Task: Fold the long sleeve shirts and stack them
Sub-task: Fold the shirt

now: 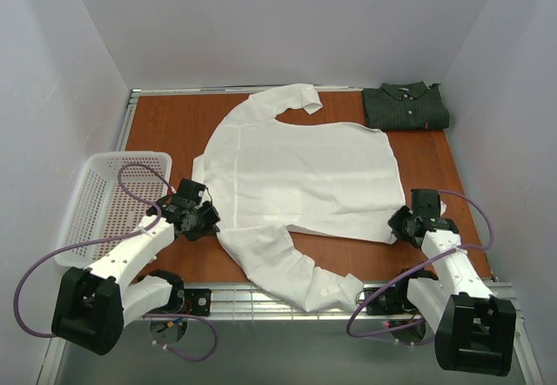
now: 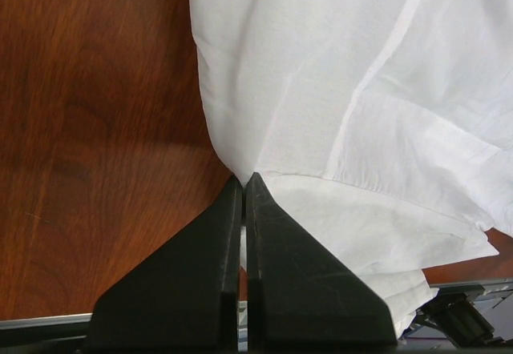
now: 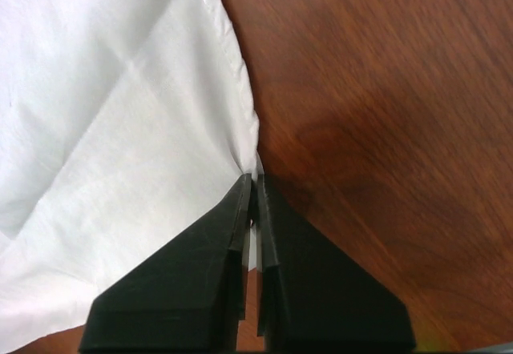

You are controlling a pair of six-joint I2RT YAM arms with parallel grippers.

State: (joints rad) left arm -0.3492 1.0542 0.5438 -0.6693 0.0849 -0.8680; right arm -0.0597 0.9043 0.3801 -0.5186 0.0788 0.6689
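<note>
Wooden table, with the white shirt spread flat across the middle, long axis left-right. The dark shirt sits folded in the far right corner. Both claws are clamped on the white one's near edge: left gripper by the sleeve seam, right gripper at the hem corner. The cloth lies away from both (so a far-ward fold, I'd guess). The near sleeve trails off the table edge and I can't see the collar.

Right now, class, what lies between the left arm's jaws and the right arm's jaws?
The white shirt, spread out on the table, fills that whole stretch; the top view shows it.
</note>
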